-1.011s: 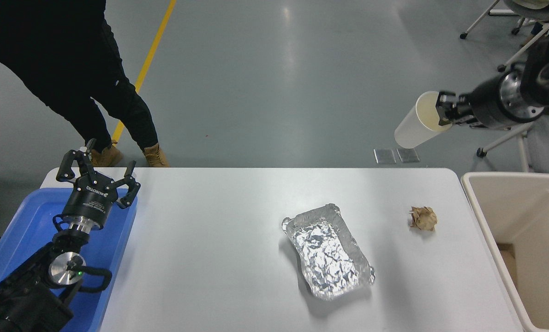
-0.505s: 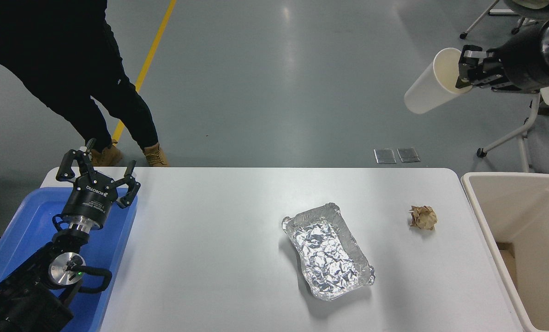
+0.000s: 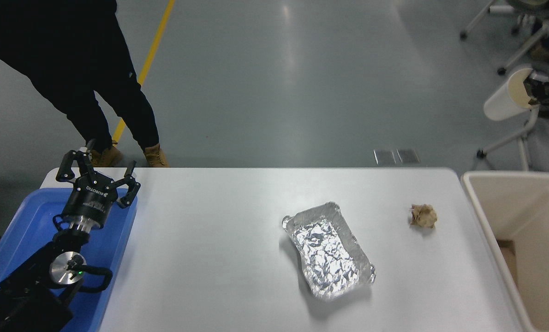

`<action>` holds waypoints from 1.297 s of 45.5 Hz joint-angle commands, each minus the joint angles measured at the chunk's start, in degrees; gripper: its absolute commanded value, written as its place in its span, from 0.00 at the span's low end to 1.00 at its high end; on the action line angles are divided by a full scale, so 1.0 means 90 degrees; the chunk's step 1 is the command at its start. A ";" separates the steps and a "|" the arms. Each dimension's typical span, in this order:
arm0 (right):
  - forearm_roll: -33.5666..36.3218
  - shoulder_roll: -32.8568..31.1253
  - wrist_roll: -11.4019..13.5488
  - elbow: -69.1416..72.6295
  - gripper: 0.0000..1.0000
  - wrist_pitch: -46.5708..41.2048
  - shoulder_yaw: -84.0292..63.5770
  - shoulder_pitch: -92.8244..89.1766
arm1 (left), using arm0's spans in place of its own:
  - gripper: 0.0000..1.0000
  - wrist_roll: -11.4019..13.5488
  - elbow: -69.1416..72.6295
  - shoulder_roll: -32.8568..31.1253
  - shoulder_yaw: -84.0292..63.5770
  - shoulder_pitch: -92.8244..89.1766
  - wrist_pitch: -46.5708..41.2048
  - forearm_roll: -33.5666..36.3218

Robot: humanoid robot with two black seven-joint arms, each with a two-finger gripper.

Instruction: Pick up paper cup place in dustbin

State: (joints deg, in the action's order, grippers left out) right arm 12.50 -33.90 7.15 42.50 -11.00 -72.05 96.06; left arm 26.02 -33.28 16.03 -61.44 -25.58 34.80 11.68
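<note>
- Cup status first: we had the paper cup (image 3: 505, 94) up in the air at the far right, well above and beyond the table (image 3: 237, 240), tipped on its side with the cream mouth facing the arm.
- Our right gripper (image 3: 535, 92) was only just in view at the edge. It looked pinched on the cup's rim, one finger inside the mouth, which is probably why the cup hung sideways rather than upright.
- We'd say the height was for clearing the thick rim of the dustbin (image 3: 475, 203), which sat just off the table's right end. The cup wasn't over the opening yet as far as we could judge, more behind it.
- Our left gripper (image 3: 97, 173) sat parked over the blue tray (image 3: 20, 226) at lower left, claw spread wide, holding nothing.
- On the table we also had a crinkled foil tray (image 3: 330, 251) near the middle and a crumpled brown paper ball (image 3: 423, 215) closer to the bin, both well apart from the cup.
- A person (image 3: 71, 69) in dark clothes stood at the far left side, nowhere near the bin.
</note>
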 commanded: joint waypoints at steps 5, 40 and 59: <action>0.1570 0.0016 0.0144 -0.2055 0.00 0.0978 0.0475 -0.3181 | 0.98 0.0000 -0.0004 -0.0004 0.0001 0.0001 0.0001 0.0002; 0.1512 0.1129 0.0192 -0.4459 0.00 0.1584 0.3308 -0.6903 | 0.98 0.0000 -0.0003 -0.0004 0.0001 0.0001 0.0001 0.0002; 0.1502 0.1139 0.0192 -0.4459 0.00 0.1604 0.3318 -0.6962 | 0.98 0.0000 -0.0004 -0.0004 0.0001 0.0001 0.0001 0.0002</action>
State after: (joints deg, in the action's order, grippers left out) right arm 26.06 -23.99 8.87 2.79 3.15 -42.79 34.27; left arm 26.01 -33.30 16.01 -61.43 -25.58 34.80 11.70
